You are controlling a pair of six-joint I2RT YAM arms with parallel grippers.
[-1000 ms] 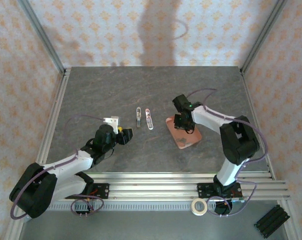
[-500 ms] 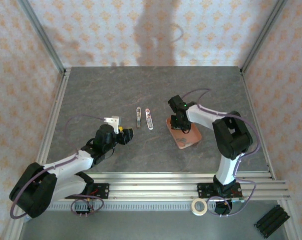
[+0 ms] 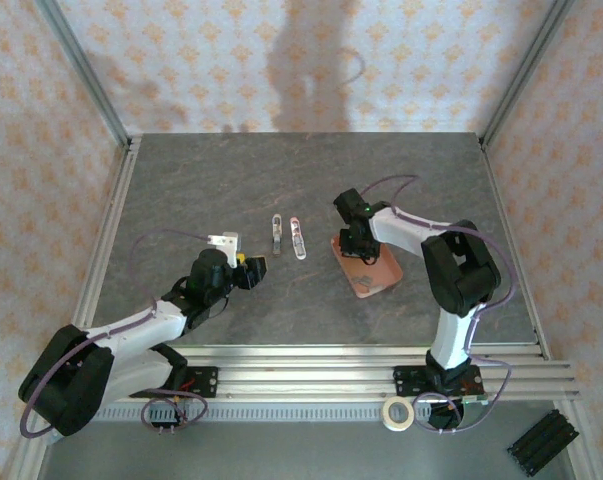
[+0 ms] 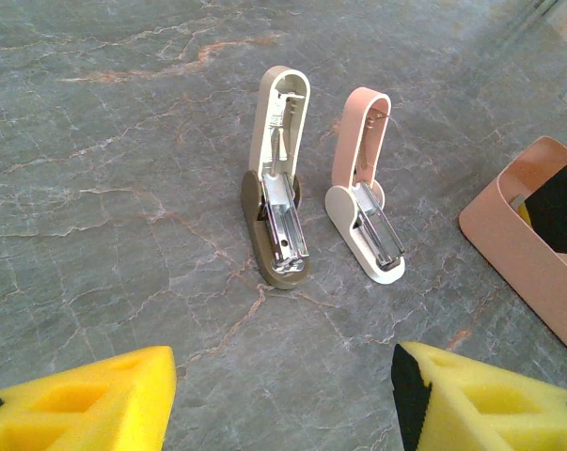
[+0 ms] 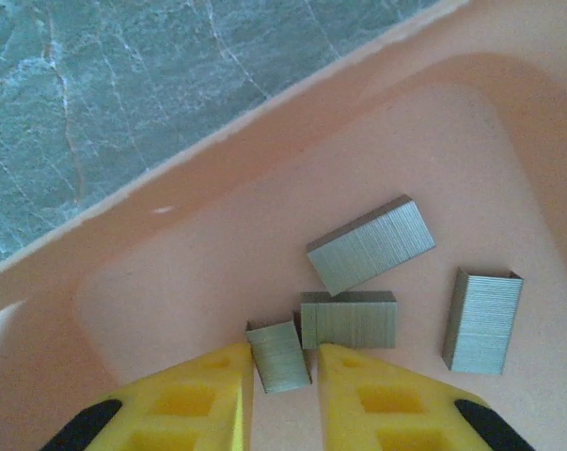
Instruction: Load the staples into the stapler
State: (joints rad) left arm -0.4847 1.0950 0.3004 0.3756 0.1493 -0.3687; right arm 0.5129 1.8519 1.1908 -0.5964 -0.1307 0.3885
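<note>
Top external: right gripper (image 3: pixel 359 247) low over far end of tray (image 3: pixel 371 284). Stapler (image 3: pixel 298 238) lies open left of tray, olive stapler (image 3: pixel 277 234) beyond it. Left gripper (image 3: pixel 251 272) farther left of tray.

Left wrist: left jaws spread wide, empty. Stapler channel bared, facing up.

Right wrist: staples (image 5: pixel 370 244) loose on tray floor. Right jaws narrowly parted astride smallest block (image 5: pixel 278 355); grip cannot be told. Best to centre block, squeeze flat sides, lift straight, clear of neighbouring block (image 5: pixel 347 319).
</note>
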